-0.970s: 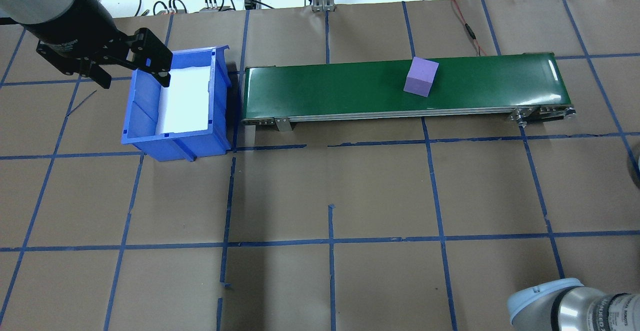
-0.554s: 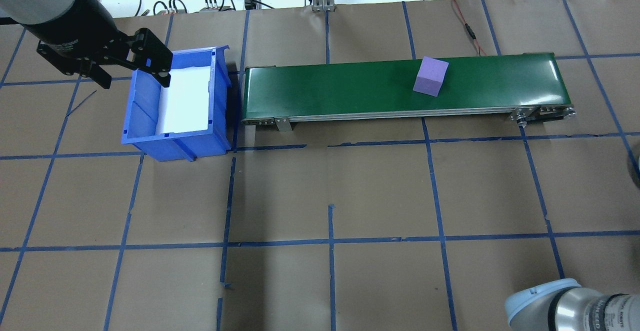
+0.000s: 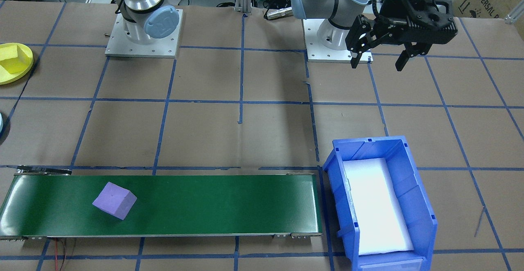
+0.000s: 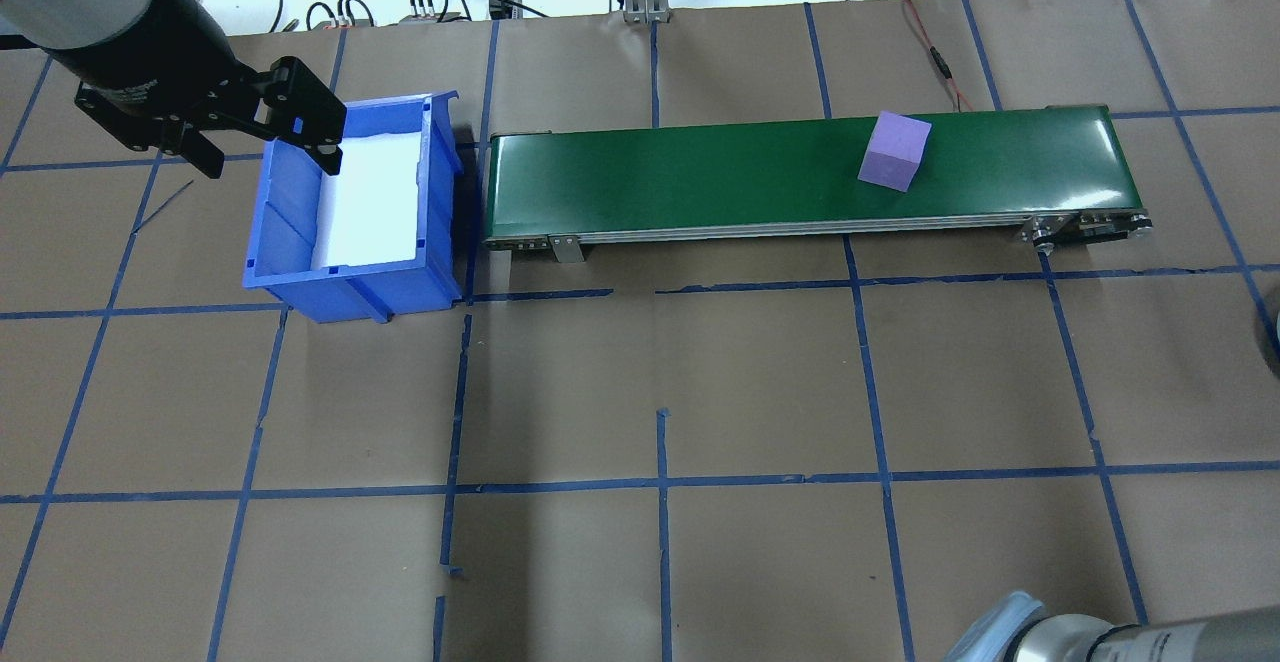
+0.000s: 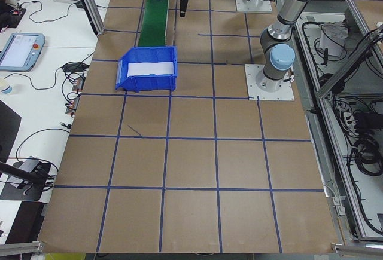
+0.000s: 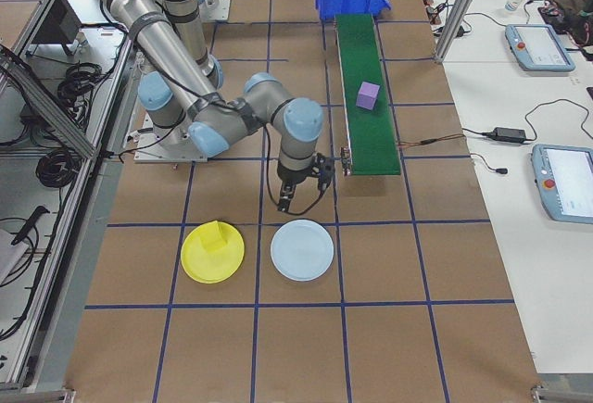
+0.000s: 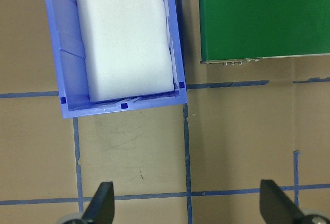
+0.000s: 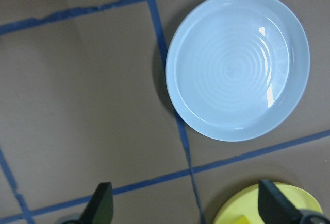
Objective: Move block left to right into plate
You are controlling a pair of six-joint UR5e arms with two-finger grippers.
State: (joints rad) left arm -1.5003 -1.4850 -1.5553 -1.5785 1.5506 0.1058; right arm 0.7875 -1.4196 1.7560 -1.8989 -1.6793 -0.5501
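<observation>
Right end effector (image 8: 183,211) spread, plate (image 8: 237,64) below

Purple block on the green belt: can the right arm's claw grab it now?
Probably yes. The purple block sits uncovered on the green belt, and the right claw hangs open near the belt's end.

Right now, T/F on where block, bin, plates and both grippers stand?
1. The purple block sits on the green conveyor. True.
2. The blue bin holds the block. False: only a white liner shows inside it.
3. The left gripper is shut on the block. False: it is open, holding nothing.
4. The yellow plate has a yellow block on it. True.
5. The light blue plate is empty. True.
6. The right gripper is shut. False: its fingers are spread apart.
</observation>
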